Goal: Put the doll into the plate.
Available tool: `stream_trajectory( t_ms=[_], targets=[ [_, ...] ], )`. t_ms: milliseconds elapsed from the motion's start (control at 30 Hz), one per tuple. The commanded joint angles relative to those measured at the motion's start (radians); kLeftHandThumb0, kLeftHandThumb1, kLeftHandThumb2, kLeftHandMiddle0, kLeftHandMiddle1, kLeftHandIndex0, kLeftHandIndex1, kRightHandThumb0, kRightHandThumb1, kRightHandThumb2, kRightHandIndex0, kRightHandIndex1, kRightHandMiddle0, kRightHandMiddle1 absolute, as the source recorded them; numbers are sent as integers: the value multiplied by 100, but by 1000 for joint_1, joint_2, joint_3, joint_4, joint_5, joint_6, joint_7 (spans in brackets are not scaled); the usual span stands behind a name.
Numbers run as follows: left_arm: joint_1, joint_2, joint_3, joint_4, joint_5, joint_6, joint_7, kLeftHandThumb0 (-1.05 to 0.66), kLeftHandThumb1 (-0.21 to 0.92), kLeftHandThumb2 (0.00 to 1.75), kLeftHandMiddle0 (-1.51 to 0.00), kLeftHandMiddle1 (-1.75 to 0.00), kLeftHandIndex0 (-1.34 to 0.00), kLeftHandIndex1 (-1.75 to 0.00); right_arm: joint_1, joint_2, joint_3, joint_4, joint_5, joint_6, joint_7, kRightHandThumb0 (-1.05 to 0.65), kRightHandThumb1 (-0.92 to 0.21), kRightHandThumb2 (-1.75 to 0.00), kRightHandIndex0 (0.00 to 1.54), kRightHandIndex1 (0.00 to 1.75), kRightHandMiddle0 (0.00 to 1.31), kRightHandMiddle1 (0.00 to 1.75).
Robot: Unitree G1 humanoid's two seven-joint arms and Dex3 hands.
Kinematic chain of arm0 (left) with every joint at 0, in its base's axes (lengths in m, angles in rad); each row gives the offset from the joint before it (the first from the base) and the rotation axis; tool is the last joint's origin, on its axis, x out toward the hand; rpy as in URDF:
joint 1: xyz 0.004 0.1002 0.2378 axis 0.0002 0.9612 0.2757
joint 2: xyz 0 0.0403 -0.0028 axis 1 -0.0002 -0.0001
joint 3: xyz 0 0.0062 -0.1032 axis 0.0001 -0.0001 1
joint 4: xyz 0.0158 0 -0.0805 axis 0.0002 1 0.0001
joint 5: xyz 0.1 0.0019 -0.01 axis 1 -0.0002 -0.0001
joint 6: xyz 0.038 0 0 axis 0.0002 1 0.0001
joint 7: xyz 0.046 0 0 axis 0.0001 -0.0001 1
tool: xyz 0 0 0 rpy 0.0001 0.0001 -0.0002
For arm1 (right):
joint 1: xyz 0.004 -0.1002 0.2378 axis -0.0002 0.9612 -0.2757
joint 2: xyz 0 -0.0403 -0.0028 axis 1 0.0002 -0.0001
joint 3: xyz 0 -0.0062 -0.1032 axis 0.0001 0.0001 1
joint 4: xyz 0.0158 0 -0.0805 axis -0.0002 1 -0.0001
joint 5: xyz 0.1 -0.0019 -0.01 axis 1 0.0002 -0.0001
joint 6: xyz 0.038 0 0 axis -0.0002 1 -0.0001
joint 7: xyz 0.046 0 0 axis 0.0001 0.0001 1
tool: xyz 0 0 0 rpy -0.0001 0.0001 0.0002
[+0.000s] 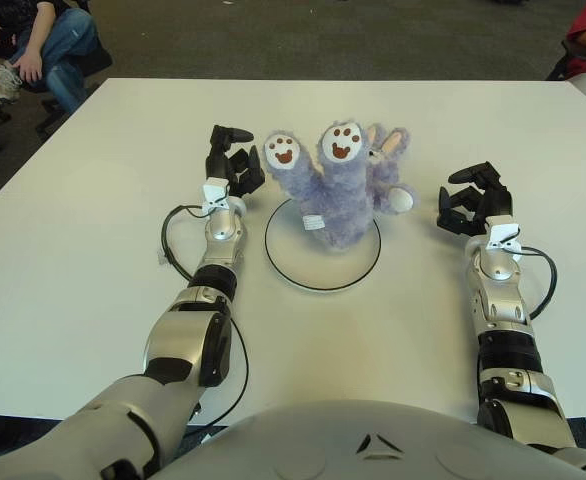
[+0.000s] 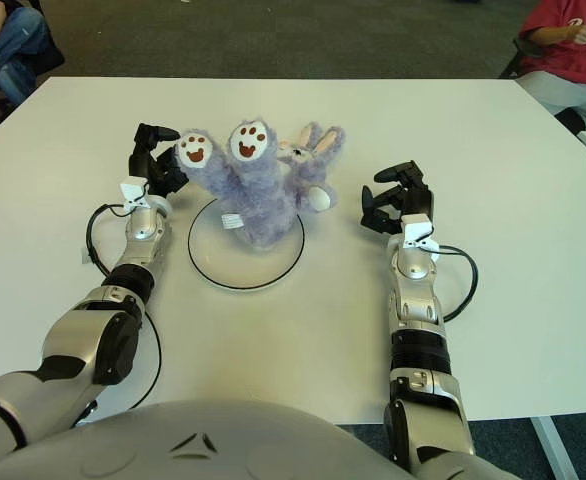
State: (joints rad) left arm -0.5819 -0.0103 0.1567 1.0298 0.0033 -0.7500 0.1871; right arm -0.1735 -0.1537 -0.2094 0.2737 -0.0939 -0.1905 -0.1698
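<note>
A fluffy purple rabbit doll [image 1: 338, 185] lies upside down on the far half of a white plate with a black rim [image 1: 322, 285], its two white-soled feet sticking up and its ears pointing away from me. My left hand [image 1: 231, 160] stands just left of the doll, fingers spread, a small gap from the doll's left foot and holding nothing. On the other side, my right hand [image 1: 472, 199] sits a short way from the doll's white-ended front paw, fingers relaxed and empty.
The white table [image 1: 93, 250] stretches around the plate. A black cable [image 1: 169, 245] loops beside my left forearm. Seated people show at the far left corner [image 1: 43, 45] and far right corner [image 2: 573, 40] beyond the table.
</note>
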Motion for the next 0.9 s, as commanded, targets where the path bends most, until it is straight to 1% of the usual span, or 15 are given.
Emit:
stream_trajectory(
  t_ms=[0,433,633,867],
  targets=[
    [86,-7,-5,52,6,7,-5,-38,67,86,-96,-175,-35,-175,-18,-15,-1,12,-3,-17,-8,-1,-38,-116,70,153,38,166],
    [89,-11,2,52,-14,4,-40,-38,68,85,-97,-175,-34,-175,-19,-28,13,30,-23,-27,-22,-1,-39,-113,70,152,40,162],
    [90,-10,2,53,-14,2,-46,-38,68,85,-97,-175,-34,-175,-18,-37,22,34,-32,-21,-29,-1,-41,-110,69,153,40,160],
    [92,-10,2,52,-11,4,-43,-38,68,86,-97,-175,-34,-175,-16,-45,29,40,-41,-4,-34,-1,-40,-111,70,153,41,159]
  ],
)
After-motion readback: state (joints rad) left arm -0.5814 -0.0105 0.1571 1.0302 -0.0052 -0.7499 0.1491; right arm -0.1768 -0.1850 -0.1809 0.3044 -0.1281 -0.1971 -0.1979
